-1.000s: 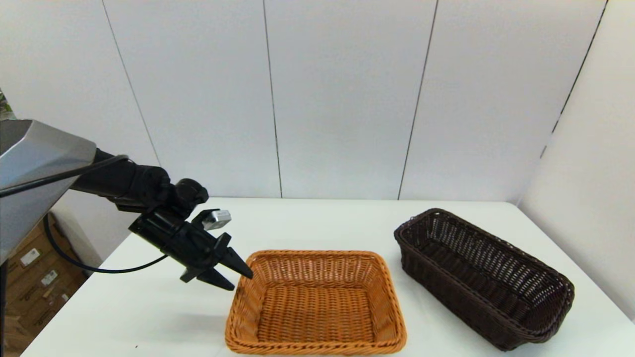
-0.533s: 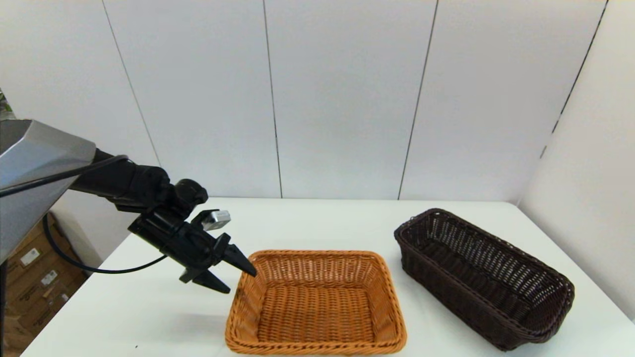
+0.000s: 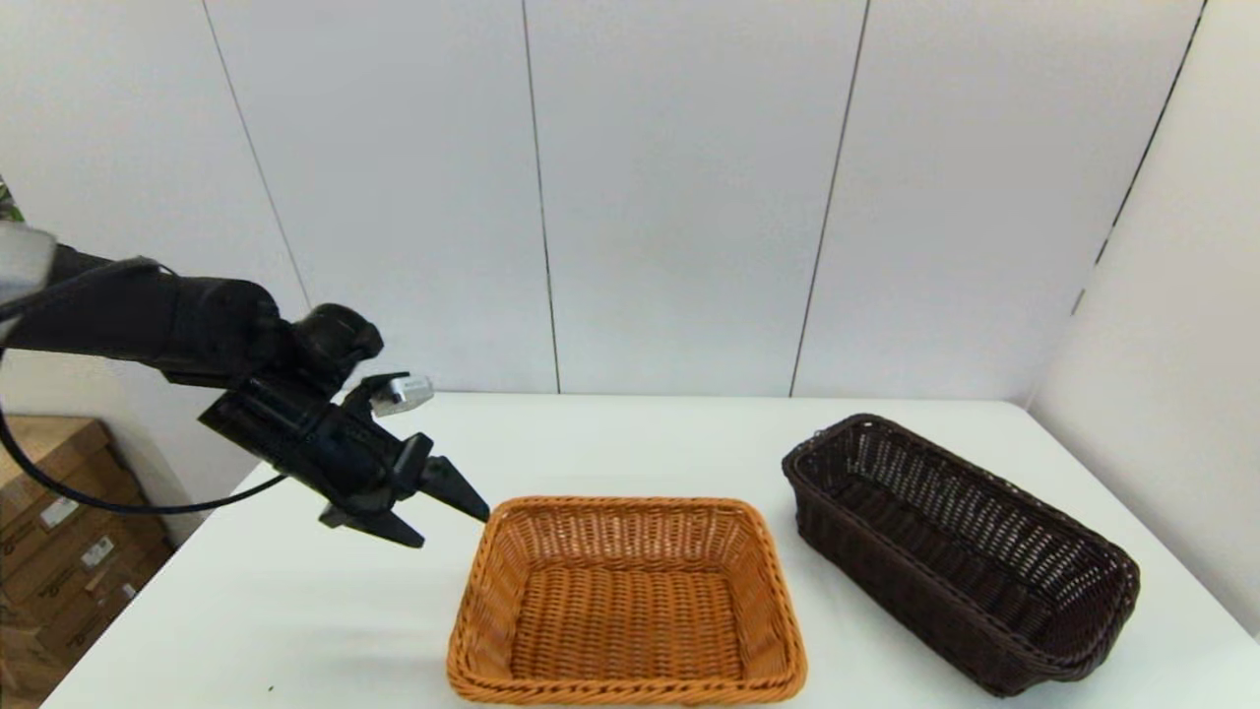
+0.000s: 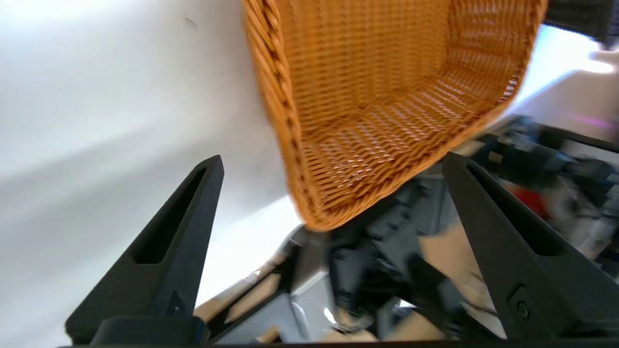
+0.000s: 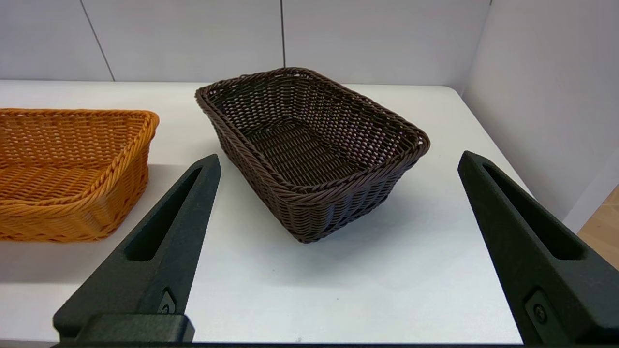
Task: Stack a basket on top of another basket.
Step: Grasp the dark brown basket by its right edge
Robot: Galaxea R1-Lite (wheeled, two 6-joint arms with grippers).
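The dark brown basket (image 3: 960, 551) stands on the right of the white table (image 3: 295, 611), set at an angle. The orange-tan basket (image 3: 630, 601) sits at the front centre, empty. My left gripper (image 3: 455, 529) hangs open in the air just off the orange basket's left rim, holding nothing. In the left wrist view the orange basket (image 4: 387, 96) lies beyond the open left gripper (image 4: 331, 162). My right gripper (image 5: 338, 158) is open and empty, a short way in front of the dark basket (image 5: 309, 145), with the orange basket (image 5: 67, 169) beside it. The right arm is out of the head view.
White wall panels close off the back of the table, and a side wall (image 3: 1162, 345) runs along its right edge. Cardboard boxes (image 3: 59, 551) sit on the floor off the left edge. A gap of bare table separates the two baskets.
My left arm has risen, still just off the orange basket's rim, with its fingers much wider apart. Neither basket has moved.
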